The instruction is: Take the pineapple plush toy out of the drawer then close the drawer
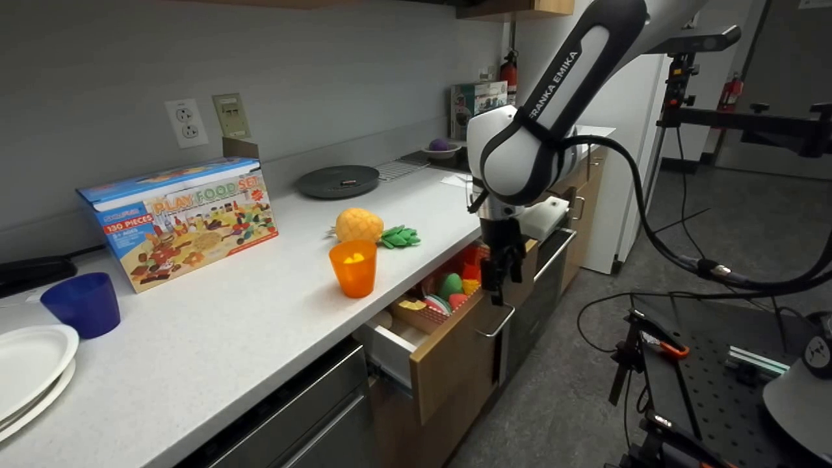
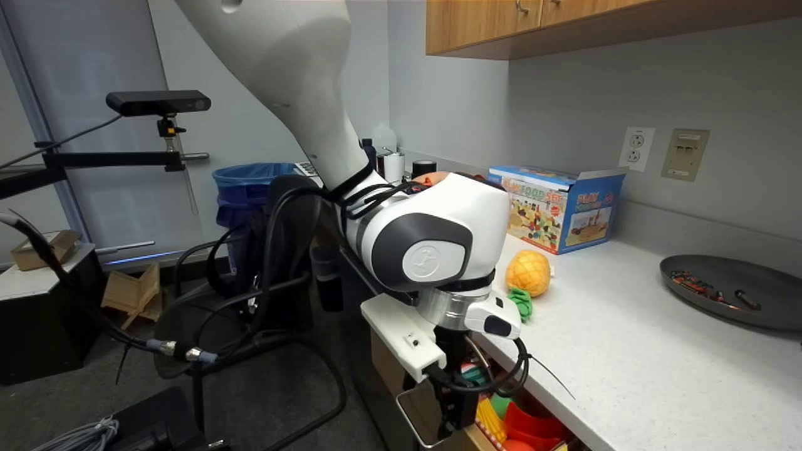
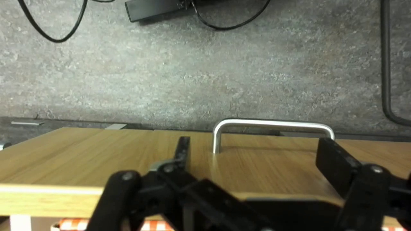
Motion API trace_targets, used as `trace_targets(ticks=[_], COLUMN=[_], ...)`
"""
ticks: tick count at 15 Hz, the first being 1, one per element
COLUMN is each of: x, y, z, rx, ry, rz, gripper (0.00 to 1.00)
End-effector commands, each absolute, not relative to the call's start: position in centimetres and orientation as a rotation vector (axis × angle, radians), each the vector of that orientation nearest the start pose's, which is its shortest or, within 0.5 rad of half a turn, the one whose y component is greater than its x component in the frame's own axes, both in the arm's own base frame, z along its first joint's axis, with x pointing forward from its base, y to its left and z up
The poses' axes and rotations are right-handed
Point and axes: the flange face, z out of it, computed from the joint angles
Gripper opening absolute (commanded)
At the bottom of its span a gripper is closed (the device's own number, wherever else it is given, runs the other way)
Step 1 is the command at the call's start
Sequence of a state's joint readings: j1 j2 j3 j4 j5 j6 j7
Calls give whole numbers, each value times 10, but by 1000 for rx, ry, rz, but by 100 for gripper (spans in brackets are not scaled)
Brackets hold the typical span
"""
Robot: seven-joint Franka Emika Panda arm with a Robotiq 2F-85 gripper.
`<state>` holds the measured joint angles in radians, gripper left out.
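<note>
The pineapple plush toy point(image 1: 359, 226) lies on the white counter behind the orange cup, its green tuft toward the counter's front edge. It also shows in an exterior view point(image 2: 528, 273) beside the arm. The drawer point(image 1: 452, 370) stands pulled open, with toy food in a box inside. My gripper point(image 1: 505, 291) points down at the drawer's front panel, just above the bar handle point(image 1: 499, 328). In the wrist view my gripper point(image 3: 255, 142) is open, its fingers spread wide with nothing between them. The wood front point(image 3: 266, 166) and the metal handle point(image 3: 273, 123) show between and beyond the fingertips.
An orange cup point(image 1: 354, 268) stands near the counter edge above the drawer. A play food box point(image 1: 195, 221), a blue cup point(image 1: 83, 305), white plates point(image 1: 39, 351) and a dark pan point(image 1: 338, 182) are on the counter. A steel-fronted unit point(image 1: 312, 416) is beside the drawer.
</note>
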<state>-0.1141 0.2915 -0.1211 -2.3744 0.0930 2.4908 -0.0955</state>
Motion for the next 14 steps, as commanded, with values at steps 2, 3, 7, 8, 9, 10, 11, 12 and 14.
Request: trace_targets(ticks=[2, 3, 7, 8, 9, 10, 11, 12, 14], x=[510, 514, 519, 520, 521, 522, 523, 524, 528], y=[-111, -109, -96, -94, -92, -89, -85, -82, -78], z=[193, 195, 201, 201, 201, 201, 201, 199, 194], rx=[-3134, -3140, -3151, -3151, -3150, -3150, -3152, -3152, -3158], ry=[316, 313, 312, 313, 318, 319, 316, 314, 316], rz=[61, 24, -129, -159, -192, -224, -253, -286, -336], gripper=[100, 100, 100, 100, 100, 100, 100, 100, 100])
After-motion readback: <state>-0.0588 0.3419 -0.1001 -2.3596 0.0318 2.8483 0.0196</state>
